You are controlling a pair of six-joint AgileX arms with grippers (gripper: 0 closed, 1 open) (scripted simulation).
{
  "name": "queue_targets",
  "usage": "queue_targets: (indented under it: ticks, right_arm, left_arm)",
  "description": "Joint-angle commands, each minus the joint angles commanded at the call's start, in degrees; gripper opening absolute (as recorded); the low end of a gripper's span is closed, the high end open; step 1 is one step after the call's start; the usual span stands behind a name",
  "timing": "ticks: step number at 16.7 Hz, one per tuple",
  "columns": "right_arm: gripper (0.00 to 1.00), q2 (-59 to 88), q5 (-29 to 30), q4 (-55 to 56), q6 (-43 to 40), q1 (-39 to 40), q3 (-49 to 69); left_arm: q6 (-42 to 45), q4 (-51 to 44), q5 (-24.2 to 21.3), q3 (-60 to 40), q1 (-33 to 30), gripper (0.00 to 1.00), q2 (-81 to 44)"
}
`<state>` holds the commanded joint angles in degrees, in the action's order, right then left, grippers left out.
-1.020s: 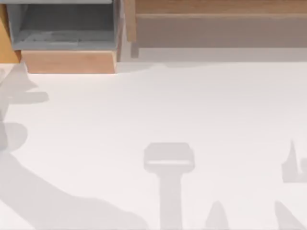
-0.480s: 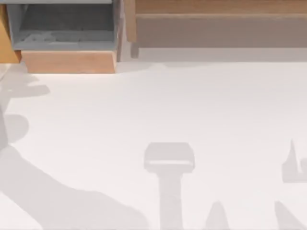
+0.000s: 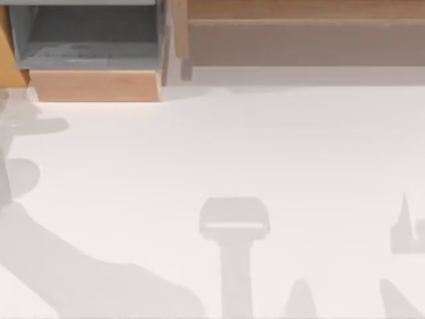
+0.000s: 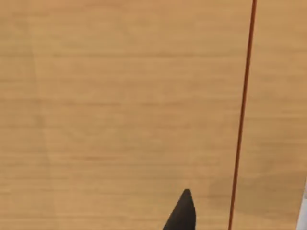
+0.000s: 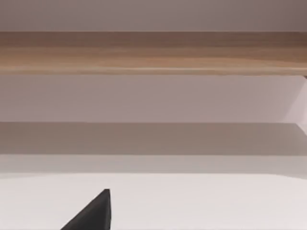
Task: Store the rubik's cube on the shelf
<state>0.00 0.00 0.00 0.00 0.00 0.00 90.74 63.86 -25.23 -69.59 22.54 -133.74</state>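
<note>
Wooden shelf (image 3: 305,10) sits at the table's (image 3: 265,146) far right, beside a grey-lined box (image 3: 93,46). Left fingertip (image 4: 182,213) faces wood close up. Grip on either pincer: cannot tell.

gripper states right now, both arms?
Left gripper: cannot be told; close against a wooden surface.
Right gripper: cannot be told; above the table, facing the shelf.

White table (image 3: 265,146), grey-lined wood box (image 3: 93,85)
</note>
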Motion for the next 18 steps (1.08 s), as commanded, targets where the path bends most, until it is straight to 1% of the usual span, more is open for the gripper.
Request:
queue_targets:
  ticks: [4,5,14,18]
  right_arm:
    - [1.0,0.0,0.0,0.0,0.0,0.0,0.0]
    - [1.0,0.0,0.0,0.0,0.0,0.0,0.0]
    - [1.0,0.0,0.0,0.0,0.0,0.0,0.0]
    - [1.0,0.0,0.0,0.0,0.0,0.0,0.0]
  left_arm:
    - [0.0,0.0,0.0,0.0,0.0,0.02,0.0]
    - [0.0,0.0,0.0,0.0,0.0,0.0,0.0]
    - [-0.3,-0.4,-0.1,0.3,0.3,0.0,-0.4]
    - [-0.1,2.7,-1.5,6.3,1.8,0.0,2.4]
